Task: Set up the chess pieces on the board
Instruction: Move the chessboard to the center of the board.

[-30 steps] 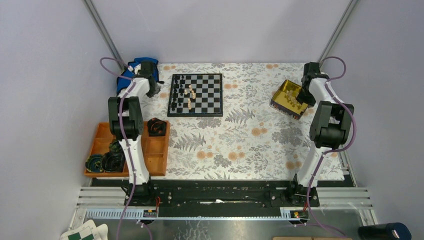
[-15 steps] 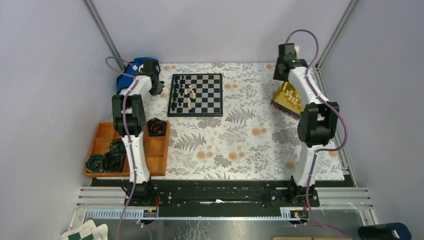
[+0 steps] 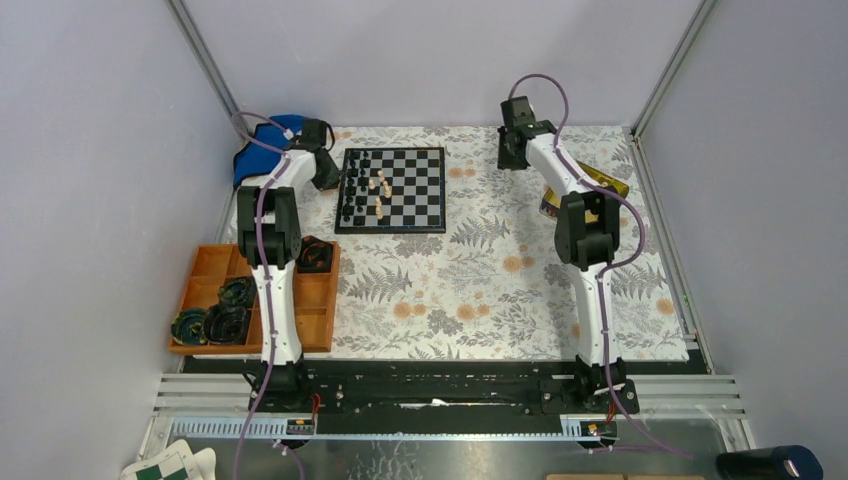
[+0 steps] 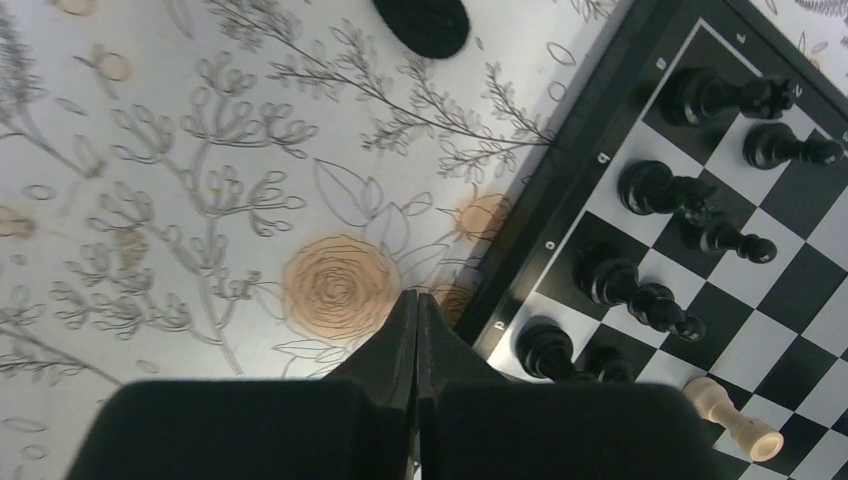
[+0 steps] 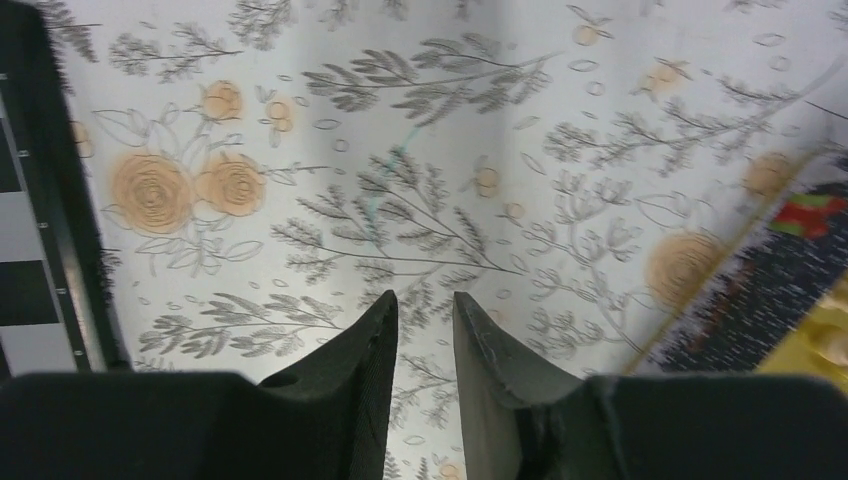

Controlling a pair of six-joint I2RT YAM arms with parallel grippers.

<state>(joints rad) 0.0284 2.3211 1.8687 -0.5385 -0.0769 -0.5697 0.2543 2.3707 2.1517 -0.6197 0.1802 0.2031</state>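
Note:
The black-and-white board lies at the back left of centre. Several black pieces stand in its left columns and a few pale pieces near its middle. My left gripper is shut and empty, just off the board's left edge. The left wrist view shows its tips over the cloth beside the board, with black pieces and one pale piece lying down. My right gripper is open and empty over the cloth right of the board; its jaws stand slightly apart.
A gold tin lies at the right, partly hidden behind the right arm; its corner shows in the right wrist view. An orange tray with dark objects sits at the front left. A blue thing lies in the back left corner.
The right arm has swung left from over the gold tin to the back of the table near the board's right side. The left gripper has shifted a little right toward the board.

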